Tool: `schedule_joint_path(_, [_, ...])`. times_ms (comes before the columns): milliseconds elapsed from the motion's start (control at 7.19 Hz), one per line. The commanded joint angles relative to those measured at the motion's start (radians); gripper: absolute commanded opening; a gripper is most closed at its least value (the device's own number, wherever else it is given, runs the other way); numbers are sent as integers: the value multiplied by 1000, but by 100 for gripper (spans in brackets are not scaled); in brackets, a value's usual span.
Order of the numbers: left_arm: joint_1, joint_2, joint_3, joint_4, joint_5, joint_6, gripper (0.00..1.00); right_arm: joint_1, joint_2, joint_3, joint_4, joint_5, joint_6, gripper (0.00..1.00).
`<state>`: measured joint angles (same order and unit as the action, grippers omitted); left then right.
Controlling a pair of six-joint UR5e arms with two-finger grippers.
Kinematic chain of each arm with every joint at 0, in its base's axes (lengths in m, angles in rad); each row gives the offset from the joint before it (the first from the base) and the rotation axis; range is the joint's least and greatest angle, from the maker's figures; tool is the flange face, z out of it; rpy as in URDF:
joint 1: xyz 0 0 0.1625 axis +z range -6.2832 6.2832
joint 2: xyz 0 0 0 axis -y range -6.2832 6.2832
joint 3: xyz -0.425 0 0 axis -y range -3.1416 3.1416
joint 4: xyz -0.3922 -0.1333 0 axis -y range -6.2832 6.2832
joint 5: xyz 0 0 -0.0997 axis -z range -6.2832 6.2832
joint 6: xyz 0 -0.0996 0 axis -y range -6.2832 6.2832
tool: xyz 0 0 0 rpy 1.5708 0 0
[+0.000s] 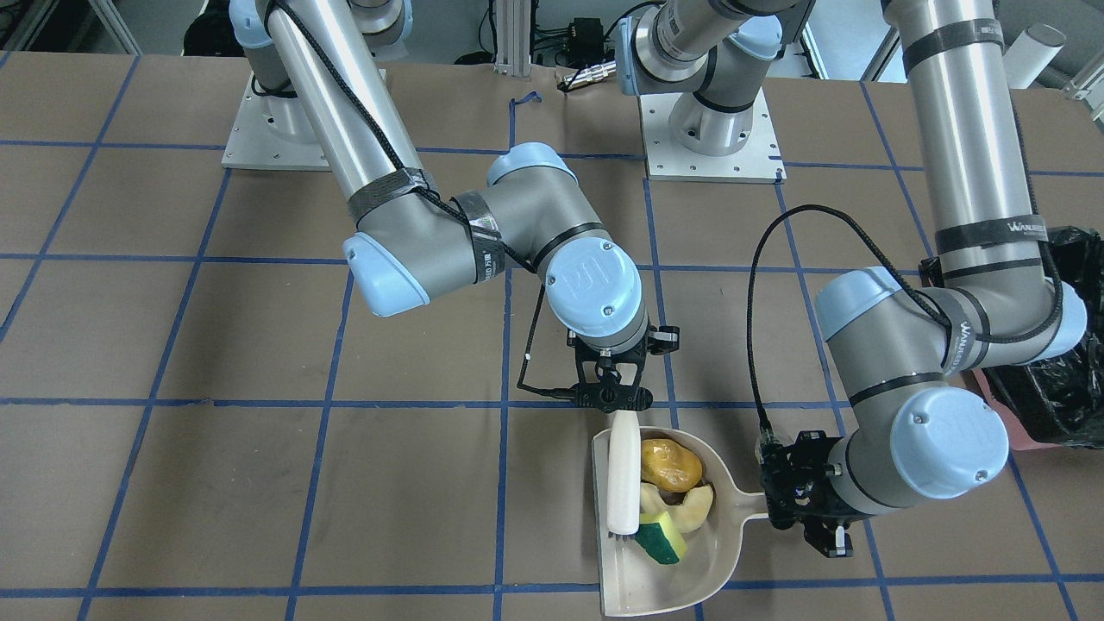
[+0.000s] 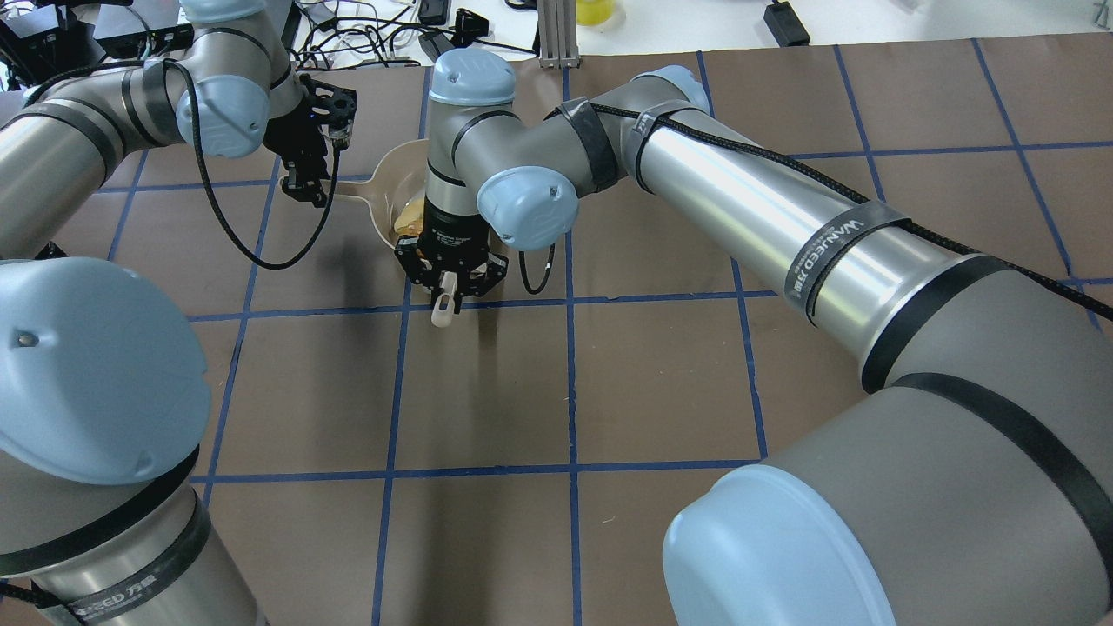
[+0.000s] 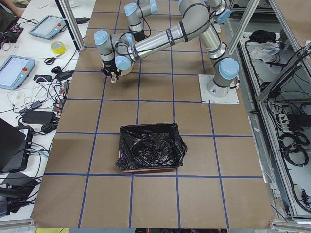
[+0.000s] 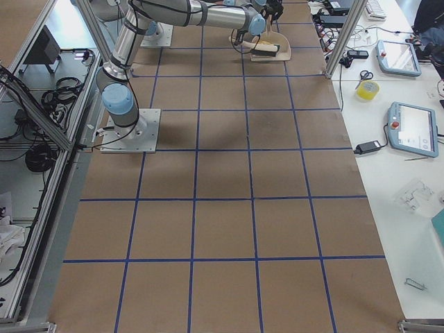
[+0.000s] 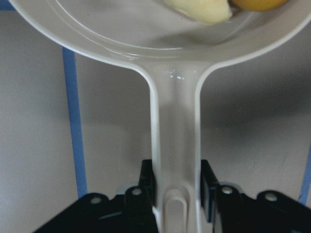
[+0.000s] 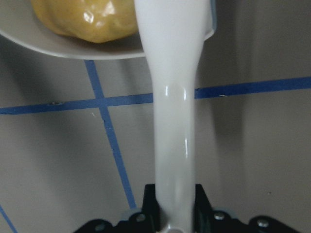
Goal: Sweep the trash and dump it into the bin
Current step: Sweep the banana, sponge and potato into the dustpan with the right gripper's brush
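Observation:
The beige dustpan (image 1: 681,578) hangs above the table and holds all three pieces of trash: the golden-brown potato lump (image 1: 670,463), the pale crescent slice (image 1: 693,507) and the yellow-green sponge (image 1: 662,540). My left gripper (image 1: 780,504) is shut on the dustpan's handle (image 5: 176,145). My right gripper (image 1: 614,398) is shut on a white brush (image 1: 623,474), whose head rests in the pan against the trash. The right wrist view shows the brush handle (image 6: 174,121) beside the potato (image 6: 87,19). The bin (image 3: 150,148), pink with a black bag, stands far off on my left.
The table is brown paper with a blue tape grid. The bin's black bag (image 1: 1061,345) sits behind my left arm's elbow. Both arm bases (image 1: 711,142) stand at the robot's edge. Tablets, tape and cables lie on side benches (image 3: 29,63).

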<state>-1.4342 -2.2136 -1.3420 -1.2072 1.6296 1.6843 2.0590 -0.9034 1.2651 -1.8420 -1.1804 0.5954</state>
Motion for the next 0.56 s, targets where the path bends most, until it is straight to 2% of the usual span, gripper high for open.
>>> schedule_joint_path(0, [0,0,1,0,-2,0,21,4,3,-16,-6,-1,-6,16])
schedule_joint_path(418, [0,0,1,0,-13,0,21,-16,-2,-12,27,-181,-40,17])
